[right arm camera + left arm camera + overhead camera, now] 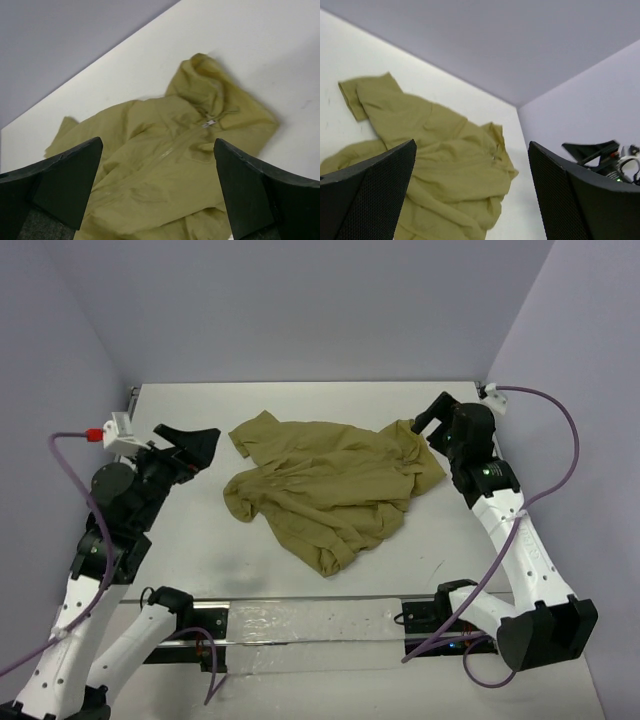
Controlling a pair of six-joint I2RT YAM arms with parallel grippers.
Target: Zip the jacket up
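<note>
The worktop (300, 405) carries the jacket (330, 485), which lies around its centre in a rumpled heap, spilling toward 6 o'clock. It is thin, soft cloth, so it slumps flat and folds over itself, and I cannot make out a clean, straight front.

I judge its long axis to run from about 2 o'clock down to about 7 o'clock. The bunched lump at 2 o'clock looks like the collar or hood end, and the loose lobe toward 6 o'clock would then be the hem, though the folds leave me unsure. One sleeve or flap sticks out toward 10 o'clock.

My left end effector (200, 448) hangs at 9 o'clock, apart from the cloth, with its jaws as wide as they go and nothing in them. My right end effector (425, 422) sits at 2 o'clock, just beside the collar end, and is equally wide and empty. I cannot tell whether it brushes the fabric. I think flanking the garment this way lets each side take one edge.

Through my right wrist camera, a small pale tab (210, 122) sits below the bunched lump. It is probably the zip pull, with a faint seam running from it down toward 7 o'clock.
</note>
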